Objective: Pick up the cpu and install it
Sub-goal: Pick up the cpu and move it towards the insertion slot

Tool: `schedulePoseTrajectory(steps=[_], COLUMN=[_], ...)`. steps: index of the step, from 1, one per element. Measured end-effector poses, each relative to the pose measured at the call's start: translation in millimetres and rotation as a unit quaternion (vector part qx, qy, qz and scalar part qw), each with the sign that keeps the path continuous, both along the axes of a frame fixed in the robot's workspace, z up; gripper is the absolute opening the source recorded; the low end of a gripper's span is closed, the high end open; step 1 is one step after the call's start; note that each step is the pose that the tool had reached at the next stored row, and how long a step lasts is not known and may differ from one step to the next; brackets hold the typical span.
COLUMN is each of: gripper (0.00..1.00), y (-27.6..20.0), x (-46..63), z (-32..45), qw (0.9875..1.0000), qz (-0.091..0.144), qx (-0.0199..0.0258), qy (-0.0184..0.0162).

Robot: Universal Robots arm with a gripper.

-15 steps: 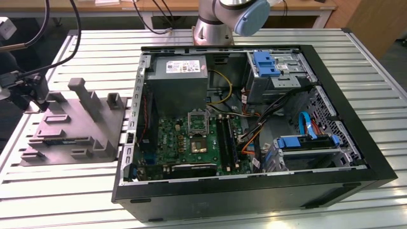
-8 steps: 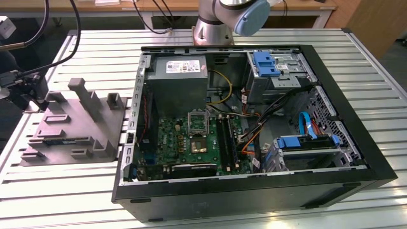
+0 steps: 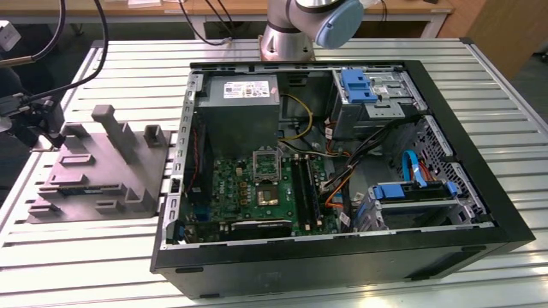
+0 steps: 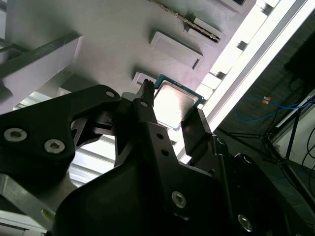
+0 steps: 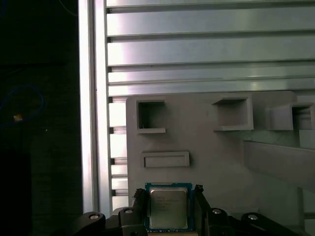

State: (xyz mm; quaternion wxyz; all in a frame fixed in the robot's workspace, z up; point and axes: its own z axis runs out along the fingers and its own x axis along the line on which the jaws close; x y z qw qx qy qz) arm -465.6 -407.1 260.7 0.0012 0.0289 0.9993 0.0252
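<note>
**Claw.** The claw (image 5: pixel 169 192) is found closed to a narrow setting on the cpu (image 5: pixel 168 209). In both wrist views the chip is seen between the two black fingers (image 5: pixel 198 191). One fingertip is set against each of two opposite edges, and no gap is noted on either side.

**Cpu.** The silvery metal top is turned toward the first wrist camera, and a thin greenish rim is seen round it. The chip is held square to the fingers. Its underside is lifted clear of the surface behind it.

**Surroundings of the claw.**
- A grey moulded tray (image 5: pixel 211 157) lies directly behind the claw and the chip.
- On the tray, just beyond the fingertips, a low rectangular block (image 5: pixel 166 159) is noted. Further beyond it, a row of square recesses (image 5: pixel 150 117) is recorded.
- Past the tray's far edge from the claw, the slatted aluminium table (image 5: pixel 197 49) is seen.

**Exterior view.**
- The tray is placed at the exterior view's left.
- An open black computer case (image 3: pixel 342 260) is laid on its side on the same table, well apart from the claw.
- Inside the case, a silver-framed socket (image 3: pixel 267 194) with a dark centre is seen on the green board.
- Long black memory sticks (image 3: pixel 301 186) are seated just beside the socket.
- The arm's base (image 3: pixel 296 29) is mounted beyond the case.
</note>
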Motion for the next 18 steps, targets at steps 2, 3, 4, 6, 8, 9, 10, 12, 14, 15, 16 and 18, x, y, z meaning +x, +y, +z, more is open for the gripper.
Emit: schedulePoseTrajectory(steps=[2,3,4,6,8,9,10,12,14,15,16,18], gripper=[0.47,0.47,0.47,0.47,0.47,0.47,0.47,0.47,0.47,0.47,0.47,0.47], y=[0.0,0.0,0.0,0.0,0.0,0.0,0.0,0.0,0.0,0.0,0.0,0.0], x=[0.0,0.0,0.0,0.0,0.0,0.0,0.0,0.0,0.0,0.0,0.0,0.0], z=[0.5,0.6,1.3,2.2,2.6,2.7,2.9,3.3,3.6,3.8,4.0,4.3], qw=[1.0000,1.0000,1.0000,1.0000,1.0000,1.0000,1.0000,1.0000,1.0000,1.0000,1.0000,1.0000], qz=[0.000,0.000,0.000,0.000,0.000,0.000,0.000,0.000,0.000,0.000,0.000,0.000], qx=[0.0000,0.0000,0.0000,0.0000,0.0000,0.0000,0.0000,0.0000,0.0000,0.0000,0.0000,0.0000], qy=[0.0000,0.0000,0.0000,0.0000,0.0000,0.0000,0.0000,0.0000,0.0000,0.0000,0.0000,0.0000])
